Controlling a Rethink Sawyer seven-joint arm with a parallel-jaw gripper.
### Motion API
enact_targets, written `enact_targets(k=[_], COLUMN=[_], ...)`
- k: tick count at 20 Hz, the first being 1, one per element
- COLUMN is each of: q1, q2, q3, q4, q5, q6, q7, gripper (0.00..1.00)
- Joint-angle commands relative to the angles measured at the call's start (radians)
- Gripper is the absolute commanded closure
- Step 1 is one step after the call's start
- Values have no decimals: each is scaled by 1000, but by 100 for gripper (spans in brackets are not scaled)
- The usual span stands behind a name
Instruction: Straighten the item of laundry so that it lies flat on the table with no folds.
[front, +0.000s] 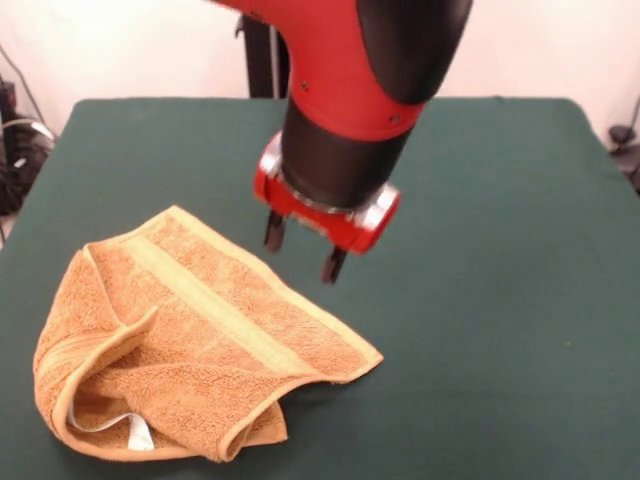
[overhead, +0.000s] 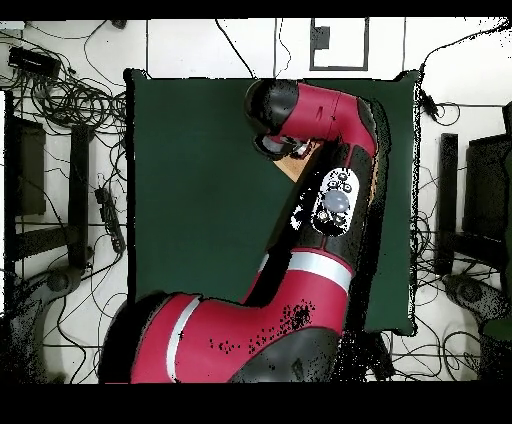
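While the front view lays everything out, the overhead one hides most of it. From the front, the towel (front: 190, 345) sits at the lower left of the frame on the green table (front: 500, 250), and it's far from flat: the left side is rolled over on itself, a flap is folded across the bottom, and a pale woven band runs diagonally down the exposed face. A white label (front: 138, 432) peeks out at the bottom edge, tucked inside the fold. Just above the towel's upper right edge hangs the gripper (front: 303, 248), its two dark fingers (front: 273, 230) spread apart with nothing between them, clear of the cloth. The arm (front: 350, 90) fills the top centre and is cut off by the frame.

From overhead, the arm (overhead: 320, 200) sweeps up from the bottom and covers most of the gripper. Only a small orange sliver of towel (overhead: 293, 163) shows beside the wrist, right of centre; its folds can't be made out there. What that view adds is the whole table (overhead: 200, 190) and cables (overhead: 70, 100) on the floor at left.
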Motion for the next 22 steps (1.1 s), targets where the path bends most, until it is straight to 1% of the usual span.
enact_targets(k=[1,4,6,7,10,12,14,16,19,22], q1=[17,50,67,66,50,34,24,27,34,38], q2=[136,122,102,89,63,53,53,57,39,19], q3=[24,-21,-39,-32,12,49,66,60,47,42], q4=[76,143,194,219,276,301,310,307,322,348], q5=[-41,-12,10,19,56,71,76,71,61,45], q6=[-431,-516,-529,-517,-418,-331,-290,-283,-264,-309], q7=[373,481,499,483,436,406,393,394,391,381], gripper=[0,0,0,0,0,0,0,0,0,0])
